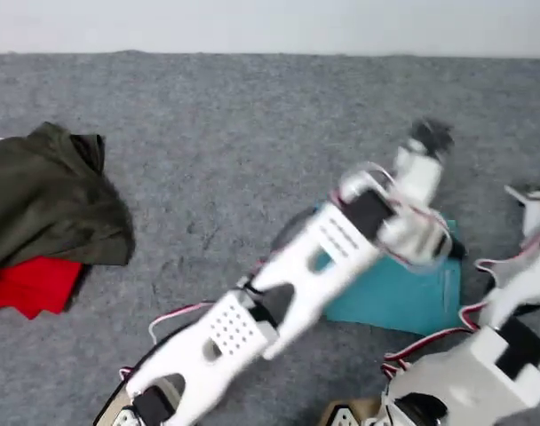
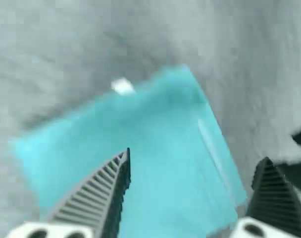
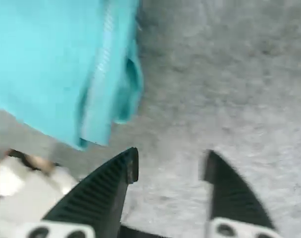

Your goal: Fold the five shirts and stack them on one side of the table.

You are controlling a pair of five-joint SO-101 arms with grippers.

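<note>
Left hand I am holding spread over the folded teal shirt, right hand spread beside it.

You are looking at a shirt showing plain turquoise against a surface showing mottled grey. Another shirt is showing dark olive, a third shirt plain red. The left claw and right claw are showing black, ribbed fingers.
</note>
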